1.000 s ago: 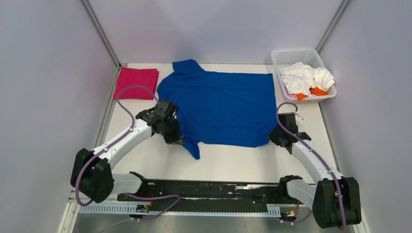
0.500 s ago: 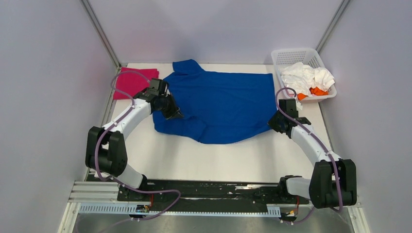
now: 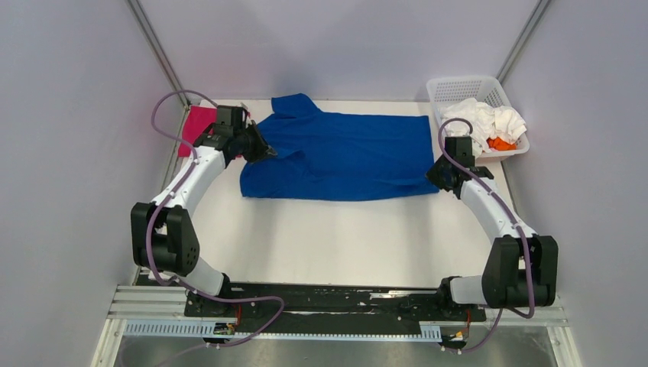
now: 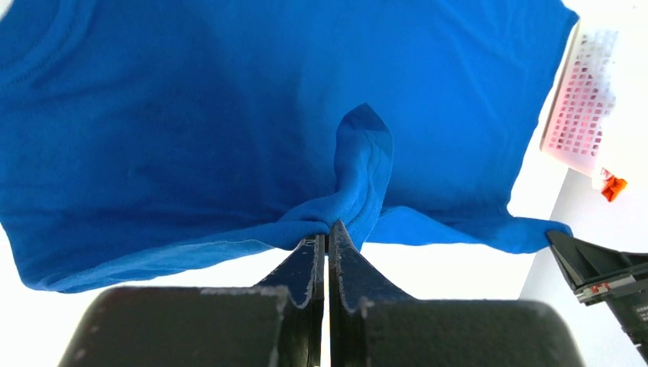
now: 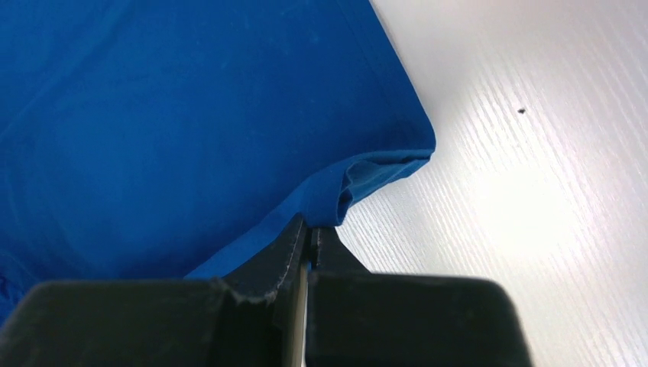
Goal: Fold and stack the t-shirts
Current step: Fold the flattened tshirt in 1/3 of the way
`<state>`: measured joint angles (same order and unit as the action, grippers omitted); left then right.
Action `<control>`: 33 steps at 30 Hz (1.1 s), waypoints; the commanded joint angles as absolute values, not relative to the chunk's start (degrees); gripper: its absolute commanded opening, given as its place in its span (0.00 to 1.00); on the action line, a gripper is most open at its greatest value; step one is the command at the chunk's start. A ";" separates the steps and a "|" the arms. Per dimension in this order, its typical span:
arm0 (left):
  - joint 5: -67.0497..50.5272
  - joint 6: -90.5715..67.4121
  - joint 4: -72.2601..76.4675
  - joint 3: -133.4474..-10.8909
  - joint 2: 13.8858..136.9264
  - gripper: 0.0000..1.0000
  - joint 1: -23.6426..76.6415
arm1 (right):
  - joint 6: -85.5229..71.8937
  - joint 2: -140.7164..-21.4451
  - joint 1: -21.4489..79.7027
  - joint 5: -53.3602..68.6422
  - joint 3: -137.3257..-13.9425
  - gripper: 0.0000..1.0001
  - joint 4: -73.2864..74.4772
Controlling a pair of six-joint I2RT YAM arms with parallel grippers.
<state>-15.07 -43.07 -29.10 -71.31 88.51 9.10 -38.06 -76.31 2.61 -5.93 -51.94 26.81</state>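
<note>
A royal blue t-shirt [image 3: 344, 157] lies across the back half of the table, its near half folded over toward the back. My left gripper [image 3: 264, 153] is shut on a bunched fold of the blue cloth [image 4: 348, 195] at the shirt's left side. At the shirt's right edge my right gripper [image 3: 437, 177] is shut on the hem corner [image 5: 374, 174]. A folded magenta-pink t-shirt [image 3: 192, 126] lies at the back left, partly hidden by the left arm. White and orange t-shirts [image 3: 489, 126] are piled in the basket.
The white lattice basket [image 3: 451, 88] stands at the back right corner; it also shows in the left wrist view as the basket [image 4: 581, 99]. Grey enclosure walls close in left, right and back. The right gripper body [image 4: 604, 279] shows in the left wrist view.
Both grippers have carried the blue t-shirt's near edge toward the back, folding it over the far half. The left arm now reaches past the pink t-shirt.
</note>
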 commanded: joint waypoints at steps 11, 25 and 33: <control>-12.40 -33.68 -25.22 -85.67 99.18 0.00 7.70 | -36.45 -87.21 1.35 -7.61 -63.92 0.00 25.22; -8.77 -29.94 -27.71 -109.56 125.68 0.35 5.60 | -34.90 -101.63 0.53 -9.63 -75.98 0.17 23.73; -12.41 -31.85 -31.84 -116.84 126.19 1.00 4.70 | -34.26 -97.66 0.52 -3.35 -73.18 0.62 23.13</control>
<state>-10.46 -31.40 -30.65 -115.04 130.50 5.08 -35.62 -101.80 0.84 -6.94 -73.78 25.41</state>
